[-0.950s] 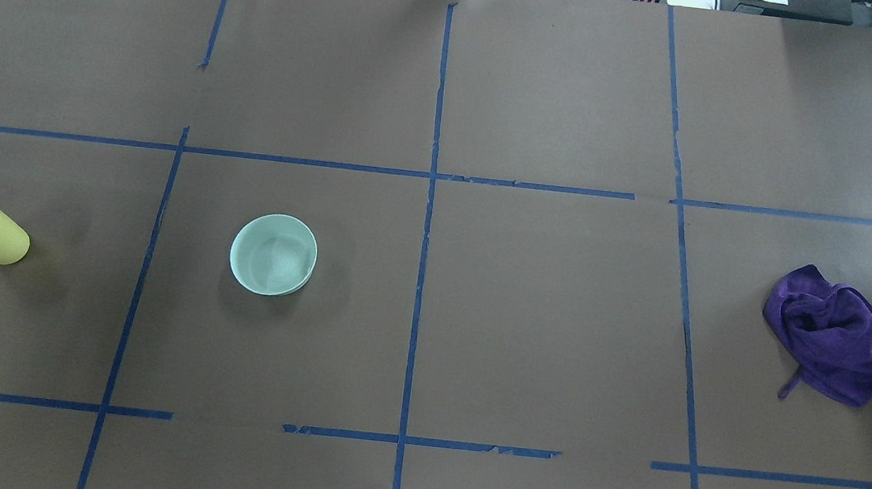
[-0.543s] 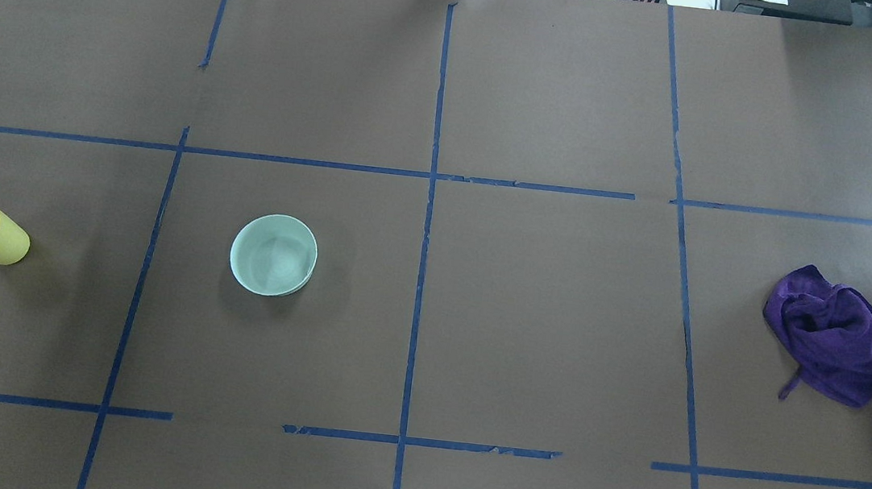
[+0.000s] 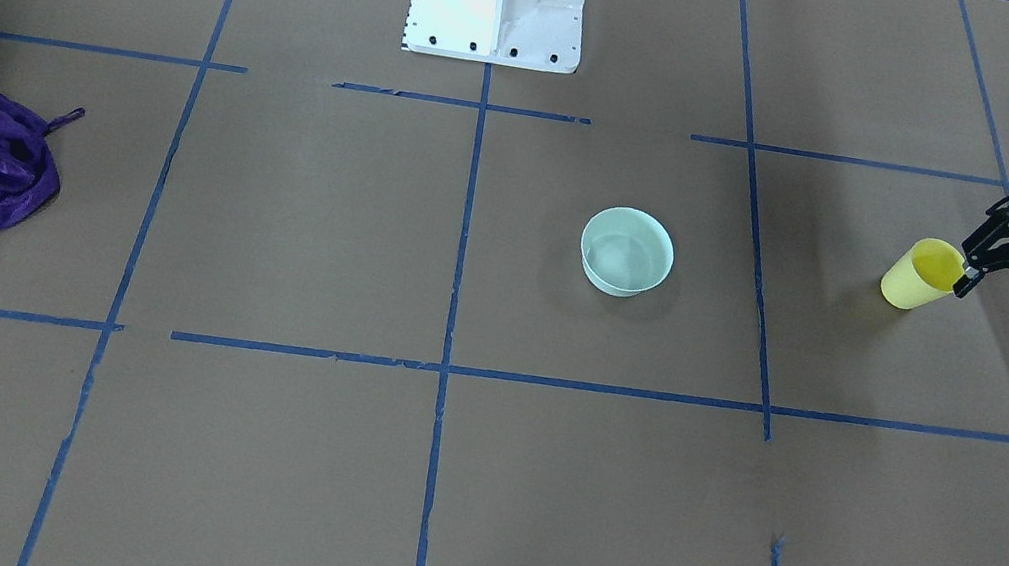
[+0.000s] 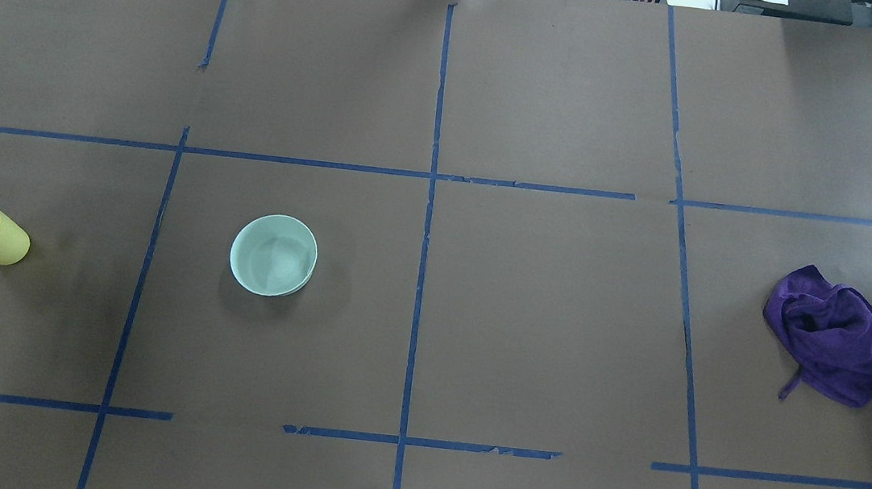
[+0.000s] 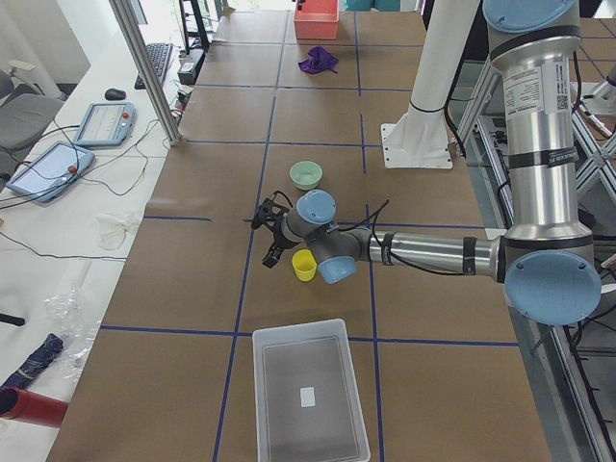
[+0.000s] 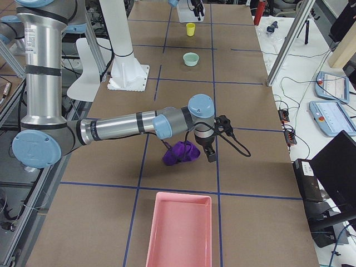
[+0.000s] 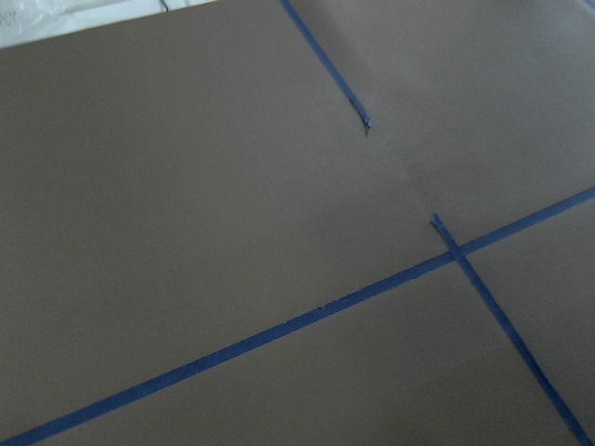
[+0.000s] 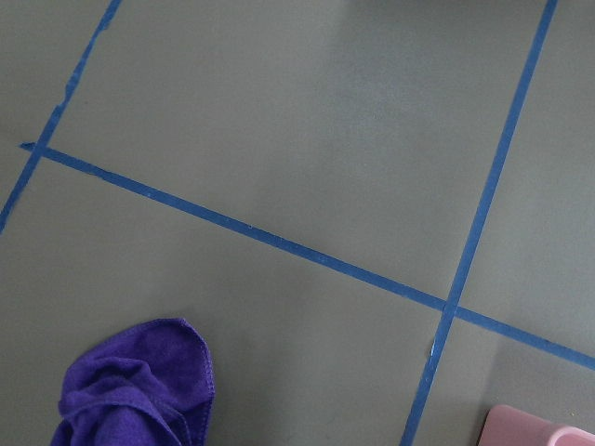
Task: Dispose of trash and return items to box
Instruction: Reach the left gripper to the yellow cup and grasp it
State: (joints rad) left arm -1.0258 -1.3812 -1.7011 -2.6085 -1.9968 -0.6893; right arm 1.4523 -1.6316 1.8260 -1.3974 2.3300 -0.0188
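One pick is starting: left end effector (image 3: 995, 306) hovering wide open beside cup (image 3: 921, 275), needing to straddle & close nxt; right end effector (image 6: 208, 150) by cloth (image 6: 181, 153), grip wide open.

Overhead: from 6 o'clock, far. Front-facing: 12 o'clock, steep. Sides: 9 and 3 o'clock, wide. Wrists: close, downward. Overhead and front-facing share bowl (image 4: 274, 254), cloth (image 4: 827, 338).

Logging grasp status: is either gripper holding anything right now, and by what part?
Nothing is held. The left gripper is open beside the yellow cup; the right gripper hangs near the purple cloth, which lies untouched.
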